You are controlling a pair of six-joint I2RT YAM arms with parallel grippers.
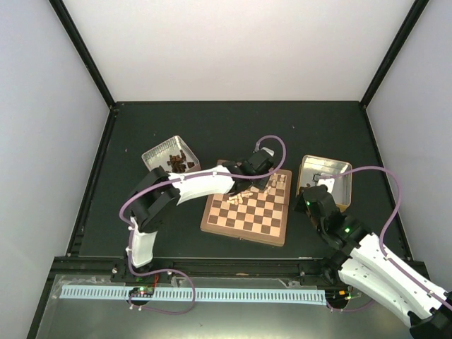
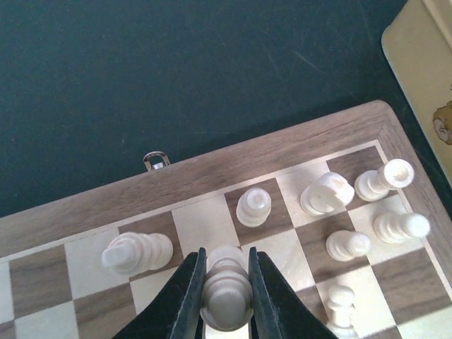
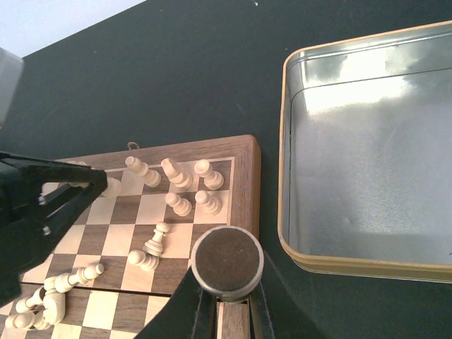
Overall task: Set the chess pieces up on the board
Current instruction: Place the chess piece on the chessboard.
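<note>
The left gripper (image 2: pixel 226 258) is clamping a cream piece (image 2: pixel 226 300) over the board (image 2: pixel 85 212) near its far rim. Other pieces (image 2: pixel 251 206) are standing or lying there. The right gripper (image 3: pixel 227 279) is pinching a round-based piece (image 3: pixel 227 260) at the board's right rim, beside a tin (image 3: pixel 367 141).

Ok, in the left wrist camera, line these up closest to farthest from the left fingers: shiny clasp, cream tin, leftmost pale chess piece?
1. Leftmost pale wooden chess piece, just left of the left fingers.
2. Small shiny metal clasp, on the board's far rim.
3. Cream metal tin, top right corner.
</note>
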